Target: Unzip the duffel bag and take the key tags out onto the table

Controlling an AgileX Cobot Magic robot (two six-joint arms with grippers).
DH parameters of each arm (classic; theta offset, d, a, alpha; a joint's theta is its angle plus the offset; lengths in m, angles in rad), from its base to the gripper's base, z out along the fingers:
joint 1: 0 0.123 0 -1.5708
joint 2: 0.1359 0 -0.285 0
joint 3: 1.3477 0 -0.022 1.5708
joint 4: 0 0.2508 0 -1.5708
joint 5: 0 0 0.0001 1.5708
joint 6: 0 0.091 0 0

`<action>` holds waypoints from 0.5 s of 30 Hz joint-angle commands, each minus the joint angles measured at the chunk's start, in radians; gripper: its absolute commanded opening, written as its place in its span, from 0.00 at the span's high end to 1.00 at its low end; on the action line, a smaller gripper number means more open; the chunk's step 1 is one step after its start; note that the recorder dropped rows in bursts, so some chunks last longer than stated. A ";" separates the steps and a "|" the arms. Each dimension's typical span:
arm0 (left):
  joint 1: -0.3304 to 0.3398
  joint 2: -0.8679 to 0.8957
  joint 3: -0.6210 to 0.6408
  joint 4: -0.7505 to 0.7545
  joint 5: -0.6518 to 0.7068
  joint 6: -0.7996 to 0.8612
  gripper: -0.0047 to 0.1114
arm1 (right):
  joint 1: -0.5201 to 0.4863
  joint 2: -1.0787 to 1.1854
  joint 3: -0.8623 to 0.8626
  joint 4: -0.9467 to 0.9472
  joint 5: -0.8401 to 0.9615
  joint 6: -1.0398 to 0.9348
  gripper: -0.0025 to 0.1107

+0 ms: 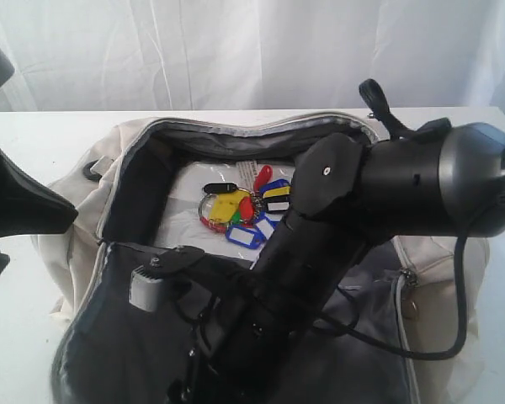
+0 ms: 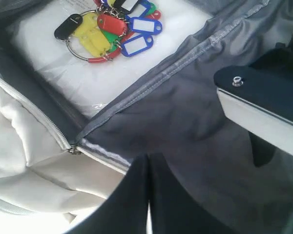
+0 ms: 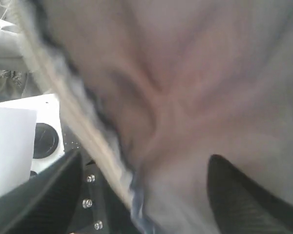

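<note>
Okay, I read left gripper (image 2: 147, 168) closed, right gripper (image 3: 146, 163) spread around limp grey lining of duffel bag (image 1: 109, 139); glossy plastic key tags (image 1: 236, 212) inside.

White curtain (image 1: 194, 50) hangs w/ vertical folds across the whole back. White bench (image 1: 34, 126) in front of it. Light soft & even, brightest far right.

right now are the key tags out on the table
No, the key tags lie on the bottom of the open duffel bag, inside its grey walls.
</note>
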 commanded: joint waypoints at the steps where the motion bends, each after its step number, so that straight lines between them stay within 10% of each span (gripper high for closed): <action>1: 0.000 -0.007 0.005 -0.005 0.005 -0.007 0.96 | -0.014 -0.018 -0.058 -0.024 0.069 -0.004 0.33; 8: 0.000 -0.007 0.005 0.002 0.005 -0.006 0.96 | -0.107 -0.120 -0.255 -0.316 0.132 0.271 0.41; 15: 0.000 -0.007 0.005 0.015 0.007 -0.005 0.96 | -0.184 -0.363 -0.287 -0.562 -0.006 0.466 0.97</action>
